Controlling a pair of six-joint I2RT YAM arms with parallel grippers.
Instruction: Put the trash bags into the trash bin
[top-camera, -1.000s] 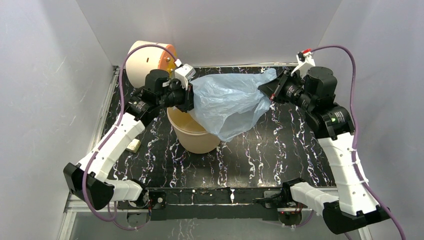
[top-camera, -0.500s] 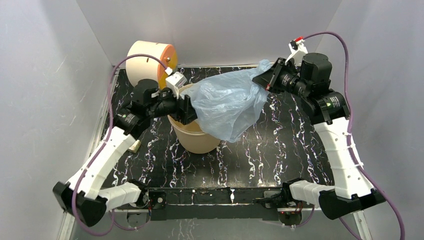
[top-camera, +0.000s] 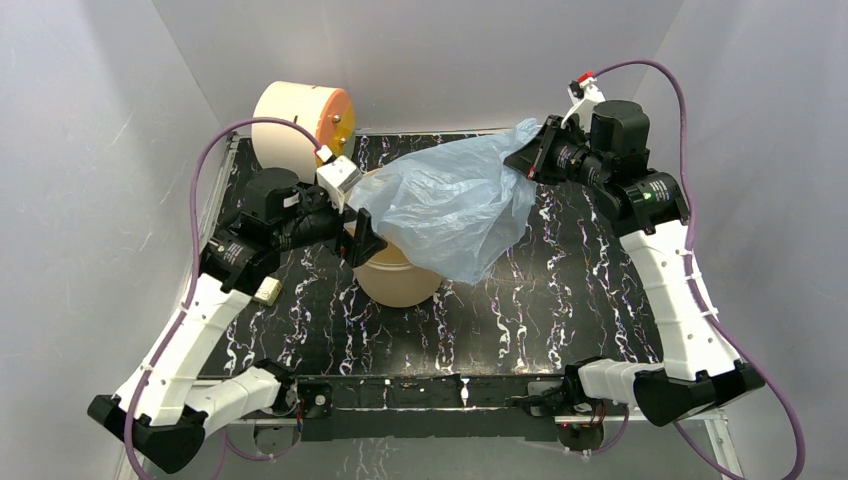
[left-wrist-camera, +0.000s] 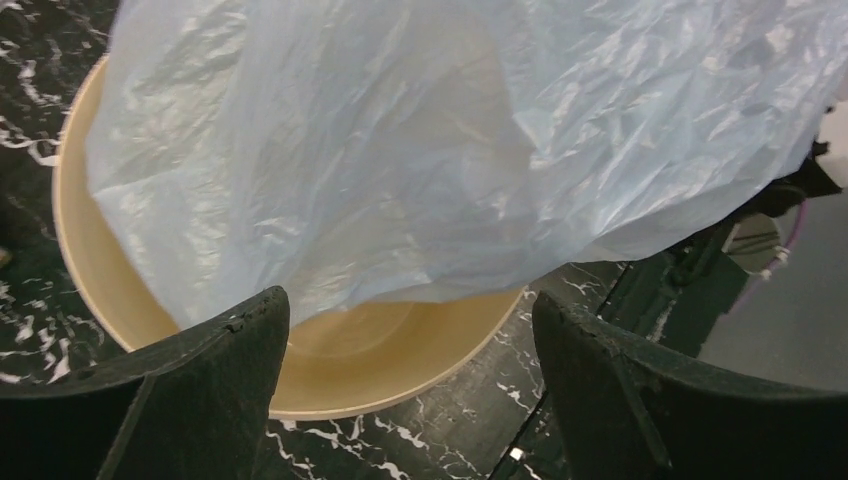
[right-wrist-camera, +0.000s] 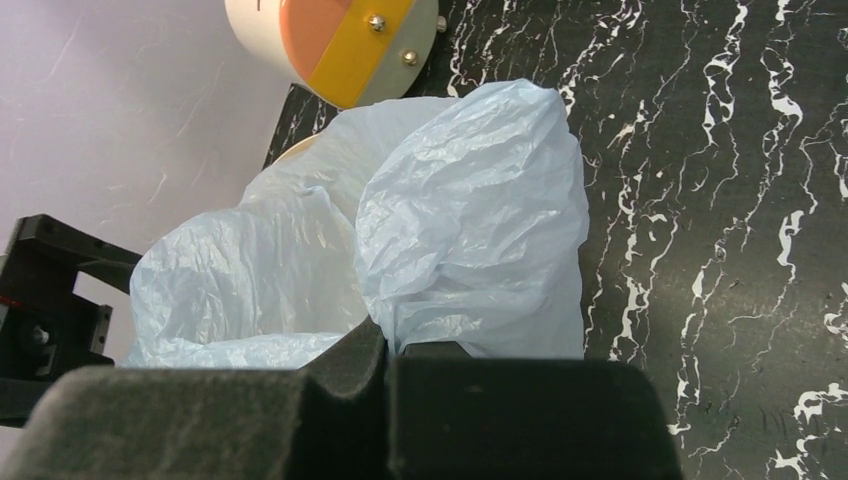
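left gripper (top-camera: 366, 235): released, jaws spread wide, nothing between them. it sits just beside the near-left rim of the trash bin (top-camera: 398, 283), pointing across the mouth. in the left wrist view both fingers (left-wrist-camera: 200, 390) frame the bin's opening. the bag hangs just beyond the tips, not touching them as far as i can tell.

right gripper (top-camera: 527, 160): clamped on the trash bag (top-camera: 450, 205). the right wrist view shows its fingers (right-wrist-camera: 480, 410) pressed together with a bunched fold of plastic pinched at the tips. the arm holds that end up at the far right, well above the table (top-camera: 570, 300).

trash bag: pale blue, crinkly, translucent. it stretches from the right gripper down and left to the bin. its left end lies over the bin's far rim and covers most of the mouth. a lower lobe hangs outside, in front of the bin's right wall, with its tip well above the table. from the left wrist the bin's tan inner floor shows under the bag's edge, so the bulk is above the rim, not down inside. cannot tell if any part dips below the rim.

bin: upright on the black marbled table, centre-left.

other: cream drum (top-camera: 300, 115) with an orange face, on its side at the far-left corner, behind the bin and apart from it. small white box (top-camera: 266, 291) on the table left of the bin, beside the left forearm.
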